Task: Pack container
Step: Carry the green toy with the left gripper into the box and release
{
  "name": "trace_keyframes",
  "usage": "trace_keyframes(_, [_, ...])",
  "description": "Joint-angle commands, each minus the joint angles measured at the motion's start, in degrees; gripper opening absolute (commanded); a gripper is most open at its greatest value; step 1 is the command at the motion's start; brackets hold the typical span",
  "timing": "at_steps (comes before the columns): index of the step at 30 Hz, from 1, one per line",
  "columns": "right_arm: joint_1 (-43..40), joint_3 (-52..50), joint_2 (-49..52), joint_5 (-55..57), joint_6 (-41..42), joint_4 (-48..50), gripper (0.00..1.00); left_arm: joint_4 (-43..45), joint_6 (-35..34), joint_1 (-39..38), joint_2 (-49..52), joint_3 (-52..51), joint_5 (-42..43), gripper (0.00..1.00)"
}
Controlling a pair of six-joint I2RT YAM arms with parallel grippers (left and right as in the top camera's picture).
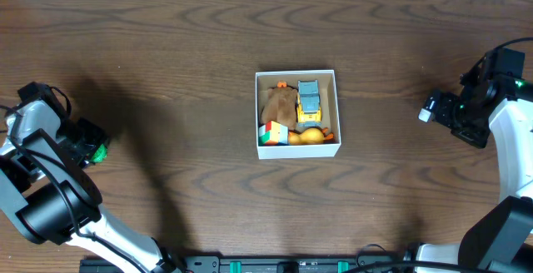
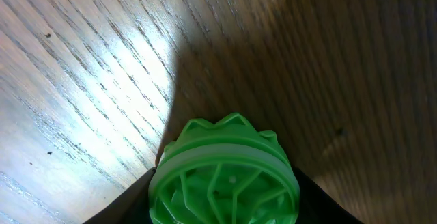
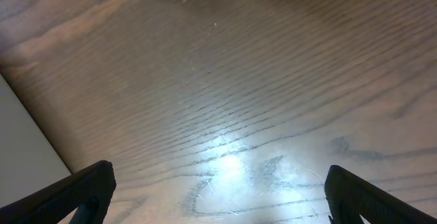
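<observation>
The container (image 1: 333, 116), a small white box with a tan inside, sits at the table's middle. It holds a yellow and teal toy car (image 1: 309, 100), a brown lump (image 1: 279, 104), a multicoloured cube (image 1: 272, 131) and an orange-yellow round toy (image 1: 310, 136). My left gripper (image 1: 93, 150) is at the far left edge, shut on a green ribbed plastic toy (image 2: 225, 176) that fills the space between its fingers. My right gripper (image 3: 218, 190) is open and empty over bare wood at the far right (image 1: 433, 109).
The table is dark wood grain (image 1: 191, 65). The white box's side shows at the left of the right wrist view (image 3: 20, 149). Both arm bases stand at the front corners (image 1: 50, 206).
</observation>
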Motion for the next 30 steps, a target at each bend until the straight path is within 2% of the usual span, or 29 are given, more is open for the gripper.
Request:
trace_keyframes(1, [0.07, -0.04, 0.11, 0.63, -0.87, -0.07, 0.99, -0.98, -1.81, 0.17, 0.2, 0.11, 0.02, 0.12])
trace_keyframes(4, [0.07, -0.04, 0.11, 1.57, -0.83, -0.07, 0.99, -3.17, -2.01, -0.68, -1.14, 1.75, 0.39, 0.06])
trace_keyframes(8, [0.07, -0.04, 0.11, 1.86, -0.81, -0.04, 0.99, -4.85, -1.99, -3.87, -5.55, 3.65, 3.04, 0.06])
trace_keyframes(12, [0.07, -0.04, 0.11, 1.86, -0.81, -0.07, 0.99, -5.18, -1.97, -11.02, -14.1, 4.02, 3.45, 0.06])
trace_keyframes(17, [0.07, -0.04, 0.11, 1.84, -0.81, -0.02, 0.99, -4.39, -0.33, -25.94, -24.94, 4.02, 3.41, 0.06])
trace_keyframes(21, [0.07, -0.04, 0.11, 1.81, -0.81, -0.09, 0.99, -0.17, 2.73, -40.09, -30.12, 4.02, 3.41, 0.06])
trace_keyframes(27, [0.07, -0.04, 0.11, 1.81, -0.81, -0.26, 0.99, 8.98, 10.05, -58.45, -30.27, 4.0, 3.37, 0.06])
trace_keyframes(30, [0.07, -0.04, 0.11, 1.81, -0.81, -0.24, 0.98, 10.45, 9.79, -64.13, -28.04, 4.0, 3.41, 0.06])
